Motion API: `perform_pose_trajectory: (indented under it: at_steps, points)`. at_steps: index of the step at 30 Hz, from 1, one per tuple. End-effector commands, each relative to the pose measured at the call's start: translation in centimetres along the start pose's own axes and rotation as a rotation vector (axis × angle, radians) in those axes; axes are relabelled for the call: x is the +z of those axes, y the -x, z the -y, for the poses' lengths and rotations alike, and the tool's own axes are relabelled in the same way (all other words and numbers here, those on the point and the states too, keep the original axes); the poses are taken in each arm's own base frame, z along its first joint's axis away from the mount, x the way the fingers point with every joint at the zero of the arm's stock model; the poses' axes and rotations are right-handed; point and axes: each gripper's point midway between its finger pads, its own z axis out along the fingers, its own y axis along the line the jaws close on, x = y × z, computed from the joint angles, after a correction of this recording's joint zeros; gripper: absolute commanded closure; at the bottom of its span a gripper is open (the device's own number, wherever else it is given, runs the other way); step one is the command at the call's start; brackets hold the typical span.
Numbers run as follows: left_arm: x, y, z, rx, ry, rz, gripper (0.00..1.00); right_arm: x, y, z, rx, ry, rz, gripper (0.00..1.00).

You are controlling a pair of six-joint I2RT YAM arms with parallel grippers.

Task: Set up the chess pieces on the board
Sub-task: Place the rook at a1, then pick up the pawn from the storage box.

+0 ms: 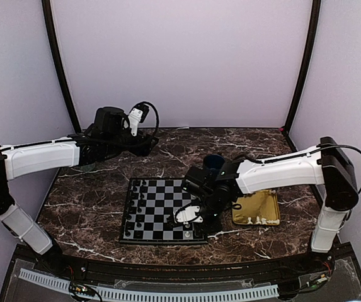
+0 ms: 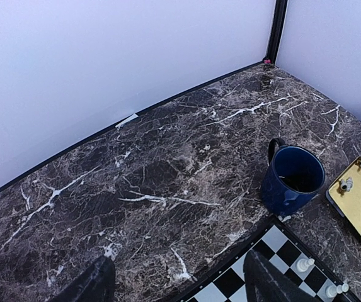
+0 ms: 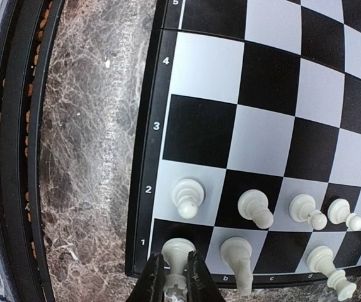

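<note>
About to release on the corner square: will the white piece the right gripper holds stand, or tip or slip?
It likely stands: the white piece looks squat over a broad base, like the pawn beside it. It is probably light and stiff, being small moulded plastic. The board looks smooth, so a nudge from the right gripper may slide it.

One chess piece (image 3: 176, 250) stands inside the right gripper (image 3: 175, 269), on the corner square of the board (image 3: 275, 82); other pieces (image 3: 256, 207) stand beside the gripper, and the tray (image 1: 256, 206) lies to its right.

Cream-white chess pieces (image 3: 188, 196) stand upright along the board (image 3: 268, 82) edge
</note>
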Motion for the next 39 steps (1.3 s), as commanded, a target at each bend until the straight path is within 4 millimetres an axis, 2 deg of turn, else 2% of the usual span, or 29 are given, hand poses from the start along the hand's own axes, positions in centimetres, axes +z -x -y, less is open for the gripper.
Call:
perform_pose_trajectory:
  at_steps: [1,14,17,21,22,23,24,27,29,30,31,34,37,39]
  points:
    - [-1.1,0.4,0.3,0.004,-0.018,0.014,0.28,0.6,-0.1,0.3,-0.009,-0.004,-0.01,0.87]
    - [-1.1,0.4,0.5,0.001,-0.031,0.013,0.28,0.8,-0.1,0.1,0.002,0.009,-0.013,0.78]
    - [-1.1,0.5,0.5,0.004,-0.032,0.014,0.28,-0.2,0.5,-0.1,0.0,0.016,0.004,0.76]
    - [-1.1,0.5,0.5,0.005,-0.03,0.015,0.28,-3.0,1.5,-0.2,-0.016,0.005,0.037,0.68]
    - [-1.1,0.5,0.5,0.006,-0.031,0.015,0.28,-3.8,1.7,-0.1,-0.017,-0.008,0.046,0.59]
    - [-1.2,0.5,0.5,0.006,-0.029,0.016,0.28,-4.7,1.9,0.1,-0.012,-0.025,0.059,0.11]
    - [-1.2,0.5,0.5,0.008,-0.029,0.016,0.28,-5.7,2.1,0.4,-0.006,-0.04,0.079,0.01]
    - [-1.3,0.6,0.5,0.011,-0.029,0.019,0.27,-8.9,2.5,1.7,0.019,-0.084,0.161,0.02]
    - [-1.3,0.6,0.5,0.005,-0.03,0.022,0.23,-10.9,1.9,3.8,0.078,-0.155,0.206,0.02]
    - [-1.3,0.7,0.5,0.001,-0.031,0.023,0.08,-11.3,1.2,4.9,0.102,-0.185,0.21,0.02]
    - [-1.3,0.6,0.5,-0.005,-0.033,0.023,0.02,-12.0,0.6,5.6,0.111,-0.216,0.212,0.02]
    - [-1.0,0.4,0.6,-0.035,-0.038,0.0,0.01,-14.1,-1.3,7.1,0.142,-0.293,0.236,0.02]
    - [-0.7,0.1,1.2,-0.038,-0.068,-0.025,0.01,-15.5,-2.8,7.8,0.201,-0.294,0.281,0.02]
    - [-0.7,0.1,1.5,-0.033,-0.088,-0.028,0.01,-17.4,-3.6,9.4,0.276,-0.386,0.307,0.02]
